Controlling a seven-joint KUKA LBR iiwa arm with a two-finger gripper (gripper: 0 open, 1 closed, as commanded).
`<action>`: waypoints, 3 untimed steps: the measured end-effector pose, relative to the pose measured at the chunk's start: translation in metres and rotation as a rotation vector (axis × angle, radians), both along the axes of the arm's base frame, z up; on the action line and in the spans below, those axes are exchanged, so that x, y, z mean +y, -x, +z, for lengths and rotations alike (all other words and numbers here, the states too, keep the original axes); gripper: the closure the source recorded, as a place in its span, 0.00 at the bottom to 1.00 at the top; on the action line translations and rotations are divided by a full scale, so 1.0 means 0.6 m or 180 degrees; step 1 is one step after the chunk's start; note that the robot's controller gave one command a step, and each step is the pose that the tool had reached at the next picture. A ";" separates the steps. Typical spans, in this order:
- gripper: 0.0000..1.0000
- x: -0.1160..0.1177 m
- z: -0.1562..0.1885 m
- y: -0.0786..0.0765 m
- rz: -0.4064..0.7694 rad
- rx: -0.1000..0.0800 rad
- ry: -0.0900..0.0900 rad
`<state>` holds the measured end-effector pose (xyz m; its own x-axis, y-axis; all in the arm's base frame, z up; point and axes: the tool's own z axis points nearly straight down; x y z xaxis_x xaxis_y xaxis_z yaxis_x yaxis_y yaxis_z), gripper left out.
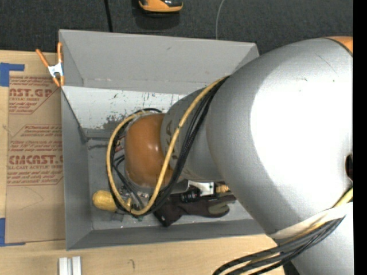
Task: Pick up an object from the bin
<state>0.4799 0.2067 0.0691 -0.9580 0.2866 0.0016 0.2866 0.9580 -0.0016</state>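
Yellow lump [103, 199] just beside claw [133, 201], bin [143, 56] lower-left corner.

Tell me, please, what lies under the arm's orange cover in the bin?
Beside the orange cover, a small yellow rounded thing peeks out at the bin's lower left, and dark things lie to its lower right. Whatever lies directly beneath is covered.

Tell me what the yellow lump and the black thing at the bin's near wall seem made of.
Yellow lump: rounded and matte, likely foam or soft plastic. Black thing: smooth with a dull sheen, probably hard plastic or rubber.
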 end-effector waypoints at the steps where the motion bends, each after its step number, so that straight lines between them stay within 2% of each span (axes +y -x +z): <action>1: 1.00 -0.001 0.009 0.003 0.0001 0.0017 0.0006; 2: 1.00 0.002 0.119 -0.001 0.0003 -0.0010 -0.0009; 3: 1.00 0.002 0.107 -0.002 0.0003 -0.0026 -0.0013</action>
